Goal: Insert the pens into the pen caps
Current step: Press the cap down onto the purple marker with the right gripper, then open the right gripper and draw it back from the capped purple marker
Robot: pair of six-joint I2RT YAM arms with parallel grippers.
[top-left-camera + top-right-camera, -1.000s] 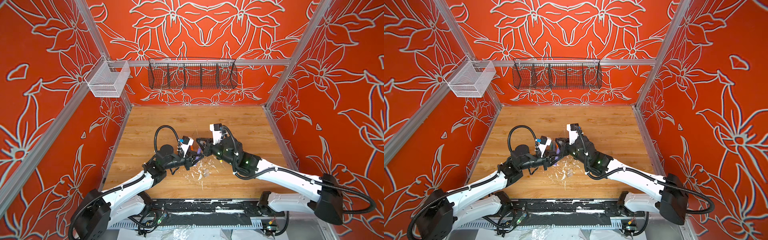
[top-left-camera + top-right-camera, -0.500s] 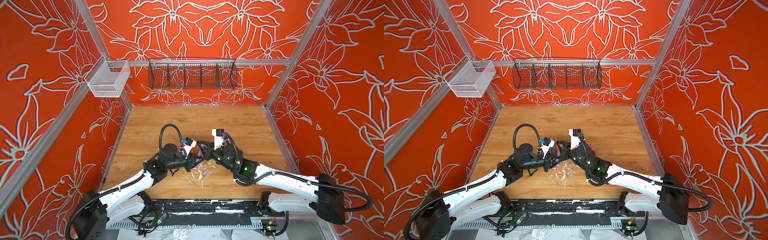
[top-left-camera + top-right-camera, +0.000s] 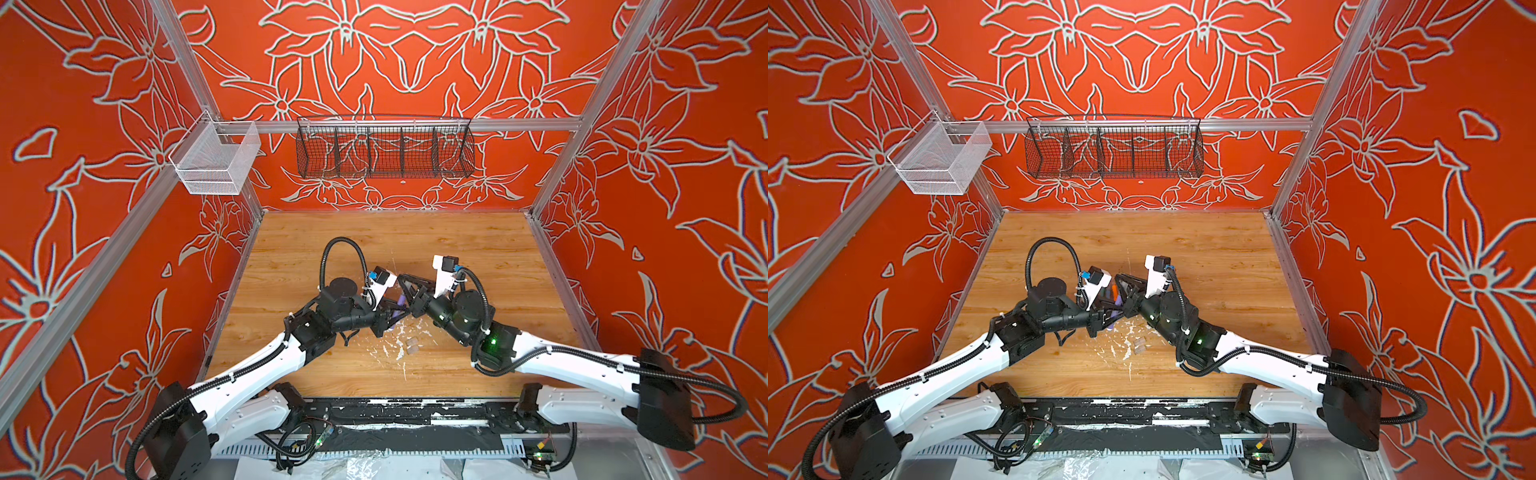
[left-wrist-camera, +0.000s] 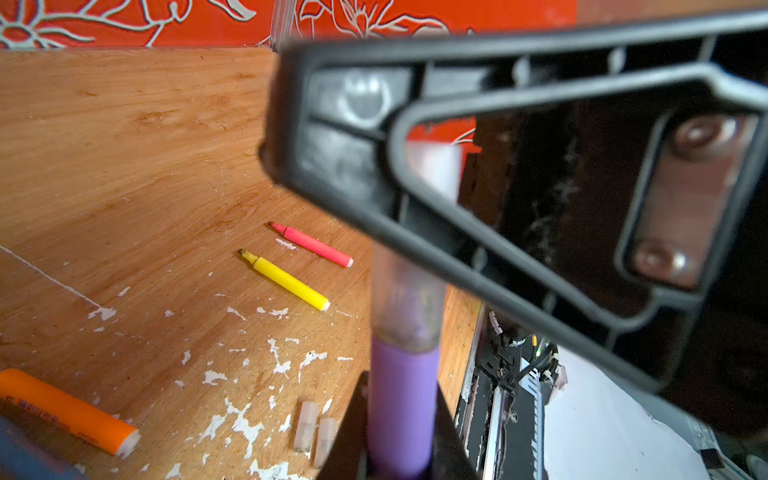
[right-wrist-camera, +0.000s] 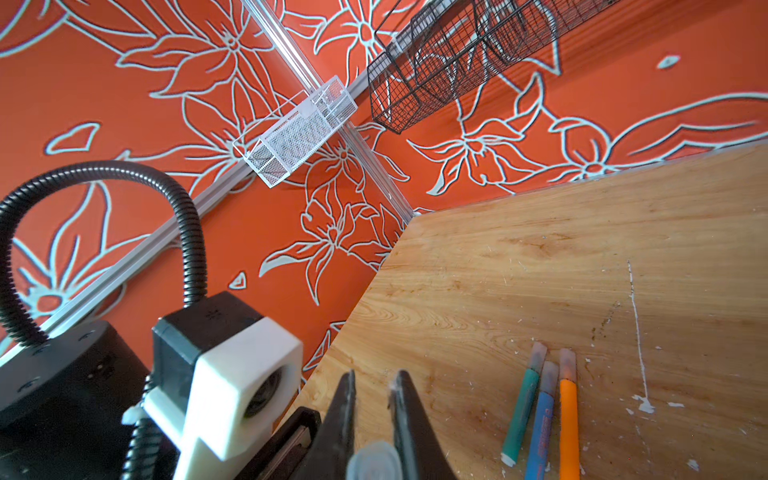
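My left gripper (image 4: pixel 401 424) is shut on a purple pen (image 4: pixel 401 399), which also shows in both top views (image 3: pixel 398 307) (image 3: pixel 1116 305). A clear pen cap (image 4: pixel 405 299) sits over its tip, rim against the purple barrel. My right gripper (image 5: pixel 372 380) is shut on that same cap (image 5: pixel 374 461), and its finger crosses the left wrist view. The two grippers (image 3: pixel 390 318) (image 3: pixel 409 301) meet above the table's middle. Yellow (image 4: pixel 286 282) and pink-red (image 4: pixel 313 246) pens lie bare. Two loose caps (image 4: pixel 305 426) lie side by side.
Green (image 5: pixel 521 411), blue (image 5: pixel 540 428) and orange (image 5: pixel 568 424) pens lie together with caps on, close to the grippers. White paint flecks (image 3: pixel 399 353) dot the wooden table (image 3: pixel 478 249). A black wire basket (image 3: pixel 384 147) and a white one (image 3: pixel 216 162) hang on the walls.
Both grippers stay shut and pressed together. The right wrist has slid a little right and toward the front; the left arm's wrist has risen and closed in on it.
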